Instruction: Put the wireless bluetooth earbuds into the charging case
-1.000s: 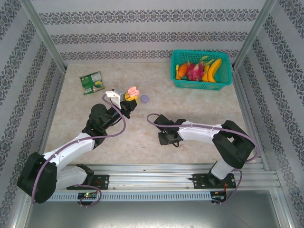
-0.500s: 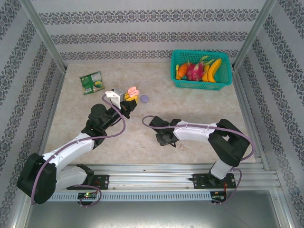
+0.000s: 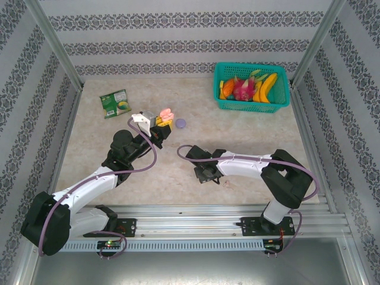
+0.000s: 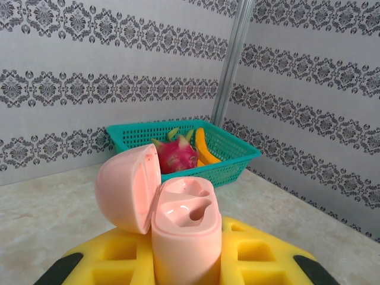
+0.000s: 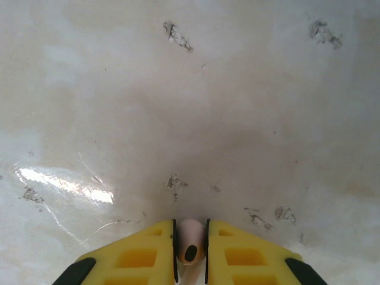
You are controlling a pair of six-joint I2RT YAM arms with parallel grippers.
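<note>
My left gripper is shut on the pale pink charging case and holds it upright above the table. The case's lid is swung open to the left, and both wells inside are bare. From above, the case sits at the tip of the left gripper. My right gripper is down at the table surface, shut on a tiny pale pink earbud with a dark oval spot, pinched between the yellow fingers. In the top view the right gripper is near the table's middle front.
A small lilac disc lies just right of the case. A teal basket of fruit stands at the back right, and a green packet lies at the back left. The marble tabletop shows scuff marks.
The right arm shifted slightly left and settled at the table. Its jaws closed in onto the pink earbud. The left arm and the case stayed still.
</note>
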